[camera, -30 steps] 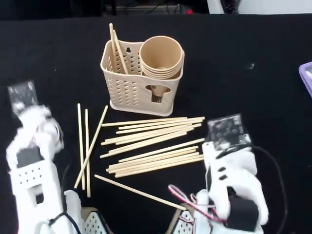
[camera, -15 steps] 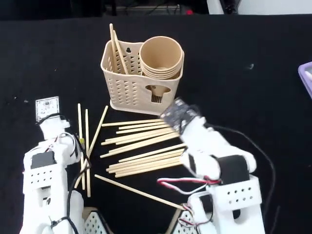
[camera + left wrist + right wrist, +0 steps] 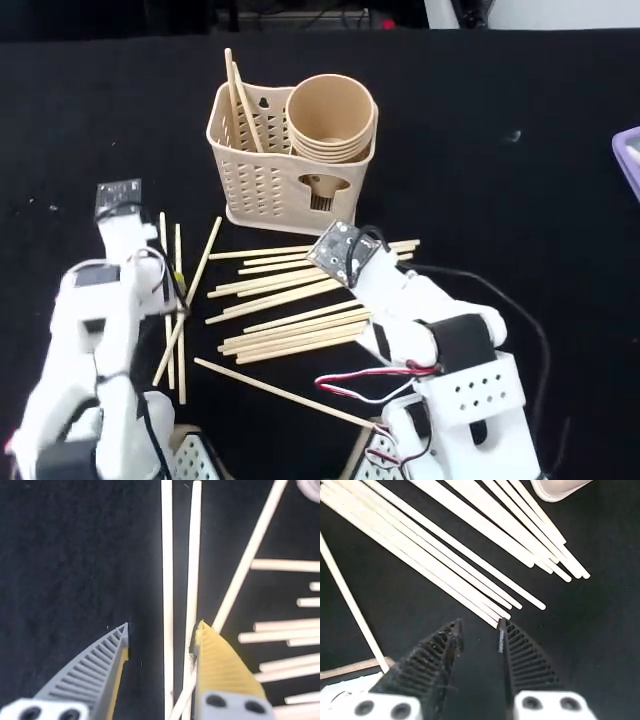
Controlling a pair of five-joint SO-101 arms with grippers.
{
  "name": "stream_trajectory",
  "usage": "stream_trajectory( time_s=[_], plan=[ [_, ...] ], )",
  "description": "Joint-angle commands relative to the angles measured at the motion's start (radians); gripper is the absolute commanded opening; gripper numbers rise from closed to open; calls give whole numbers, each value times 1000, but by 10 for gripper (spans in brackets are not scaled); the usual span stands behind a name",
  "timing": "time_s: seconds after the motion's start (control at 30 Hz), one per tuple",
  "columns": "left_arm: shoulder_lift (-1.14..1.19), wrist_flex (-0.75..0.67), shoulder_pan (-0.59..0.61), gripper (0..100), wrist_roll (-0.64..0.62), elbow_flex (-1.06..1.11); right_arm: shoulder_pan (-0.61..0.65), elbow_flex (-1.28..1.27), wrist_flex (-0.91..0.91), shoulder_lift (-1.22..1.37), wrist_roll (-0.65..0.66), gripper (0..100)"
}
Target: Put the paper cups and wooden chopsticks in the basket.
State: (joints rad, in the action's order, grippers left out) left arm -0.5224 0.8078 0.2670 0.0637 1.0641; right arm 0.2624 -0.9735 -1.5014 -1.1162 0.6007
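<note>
A cream basket (image 3: 275, 180) stands at the back of the table. It holds a stack of paper cups (image 3: 330, 115) and a few upright chopsticks (image 3: 238, 100). Several loose chopsticks (image 3: 310, 300) lie fanned out in front of it. My left gripper (image 3: 162, 627) is open low over the table, straddling a pair of chopsticks (image 3: 167, 555) that lie side by side at the left (image 3: 170, 300). My right gripper (image 3: 479, 624) is open, with nothing between its fingers, just short of the ends of the piled chopsticks (image 3: 470, 575). The right arm (image 3: 420, 320) leans over the pile.
One chopstick (image 3: 285, 393) lies slanted near the arm bases. Red and white cables (image 3: 370, 380) hang by the right base. A purple object (image 3: 630, 150) sits at the right edge. The black cloth is bare to the right of the basket.
The right arm has swung left and down over the chopstick pile. The left arm has pushed forward, bringing its gripper down around the left pair of chopsticks.
</note>
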Motion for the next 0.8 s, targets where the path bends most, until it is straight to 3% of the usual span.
stream_trajectory(
  time_s=[0.0, 0.4, 0.6, 0.77],
  plan=[
    [147, -18, -21, 213, -8, -133, 8, -16, 55, 2, 9, 117],
    [402, -2, -44, 212, -8, -269, 8, -147, 146, 2, 9, 117],
    [402, 0, -44, 27, 2, -259, -63, -142, 173, 2, 9, 117],
    [402, 2, -45, 30, 46, -243, -135, -140, 176, 2, 54, 117]
  ],
)
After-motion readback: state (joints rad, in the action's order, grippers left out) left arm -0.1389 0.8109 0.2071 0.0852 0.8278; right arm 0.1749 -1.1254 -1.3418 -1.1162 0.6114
